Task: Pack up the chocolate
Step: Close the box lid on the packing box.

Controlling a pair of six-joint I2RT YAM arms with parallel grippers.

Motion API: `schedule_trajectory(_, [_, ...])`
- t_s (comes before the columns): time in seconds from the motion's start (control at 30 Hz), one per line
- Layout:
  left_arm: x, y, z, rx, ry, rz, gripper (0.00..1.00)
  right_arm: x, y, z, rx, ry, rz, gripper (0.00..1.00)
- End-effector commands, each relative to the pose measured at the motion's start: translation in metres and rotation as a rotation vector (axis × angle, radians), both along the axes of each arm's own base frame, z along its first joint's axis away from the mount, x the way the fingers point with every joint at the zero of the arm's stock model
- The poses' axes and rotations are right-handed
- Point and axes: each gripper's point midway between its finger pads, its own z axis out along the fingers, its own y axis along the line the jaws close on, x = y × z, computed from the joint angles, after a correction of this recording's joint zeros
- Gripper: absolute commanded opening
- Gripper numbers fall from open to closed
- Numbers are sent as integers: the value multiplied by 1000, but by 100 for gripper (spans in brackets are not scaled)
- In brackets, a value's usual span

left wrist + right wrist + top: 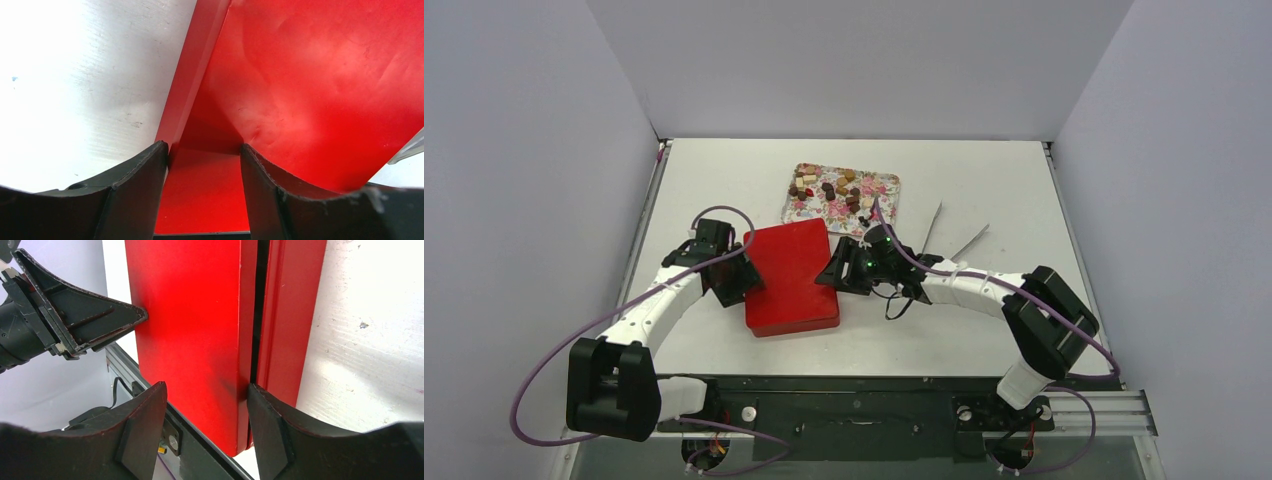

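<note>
Top external view, left to right: our left fingers point(135, 192) stand apart astride the red box point(789, 275) at mid-bench. Our right fingers point(142, 432), also apart, straddle its opposite rim. Chocolate point(839, 188) lies loose on the floral tray point(887, 186) toward the far edge. We judge each piece light and easily crushed, so pinch gently across its sides.

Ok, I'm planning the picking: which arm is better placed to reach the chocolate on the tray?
Right, likely. The right gripper sits right of the red box, near the floral tray holding the chocolate; the left gripper is across the box, farther away.
</note>
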Motion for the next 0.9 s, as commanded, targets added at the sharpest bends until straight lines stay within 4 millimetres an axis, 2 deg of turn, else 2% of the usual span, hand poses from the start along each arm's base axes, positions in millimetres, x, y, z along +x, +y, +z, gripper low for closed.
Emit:
schedule_trajectory(0.0, [-9, -24, 1, -91, 15, -65, 52, -1, 24, 52, 92, -114, 59, 56])
schedule_trajectory(0.37, [-10, -28, 1, -90, 11, -74, 52, -1, 22, 24, -80, -118, 28, 58])
schedule_trajectory(0.5, [-13, -33, 0, -107, 10, -78, 52, -9, 37, 24, -40, -96, 71, 58])
schedule_trajectory(0.63, [-16, -38, -3, -116, 11, -82, 52, -21, 58, 40, 102, -61, 136, 57])
schedule_trajectory(0.73, [-18, -38, -6, -119, 17, -80, 52, -25, 69, 67, 237, -63, 172, 58])
schedule_trajectory(0.87, [-18, -38, -7, -121, 14, -77, 52, -29, 74, 100, 376, -43, 189, 58])
